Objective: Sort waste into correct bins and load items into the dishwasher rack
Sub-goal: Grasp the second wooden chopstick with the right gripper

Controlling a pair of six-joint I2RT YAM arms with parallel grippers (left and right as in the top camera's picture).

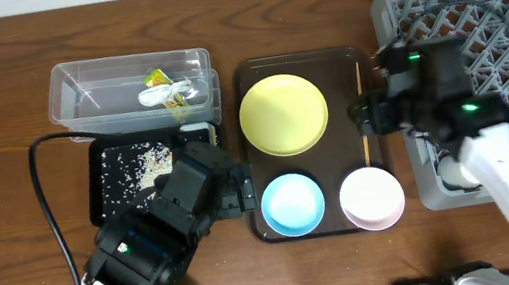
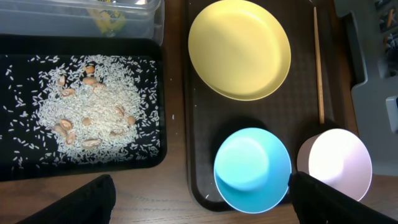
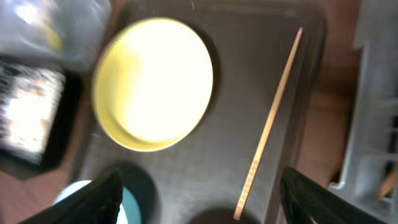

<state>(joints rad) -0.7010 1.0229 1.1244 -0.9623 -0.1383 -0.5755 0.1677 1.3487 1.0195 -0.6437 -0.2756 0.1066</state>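
A yellow plate [image 1: 283,115], a light blue bowl [image 1: 292,204], a pinkish-white bowl [image 1: 372,197] and one chopstick [image 1: 362,118] lie on the dark brown serving tray [image 1: 339,67]. The clear tub [image 1: 86,97] holds the snack wrapper [image 1: 157,77] and the white scrap [image 1: 167,96]. Rice [image 2: 87,112] lies in the black tray [image 1: 97,186]. My left gripper [image 2: 208,208] is open and empty, well above the blue bowl's [image 2: 252,169] left edge. My right gripper [image 3: 199,205] is open and empty above the chopstick [image 3: 268,124]. The white cup shows in the rack's front left corner; a second chopstick does not show.
The grey dishwasher rack [image 1: 479,18] stands at the right, close beside the serving tray. My right arm reaches over its front left corner. A black cable [image 1: 46,204] loops over the table to the left of the black tray.
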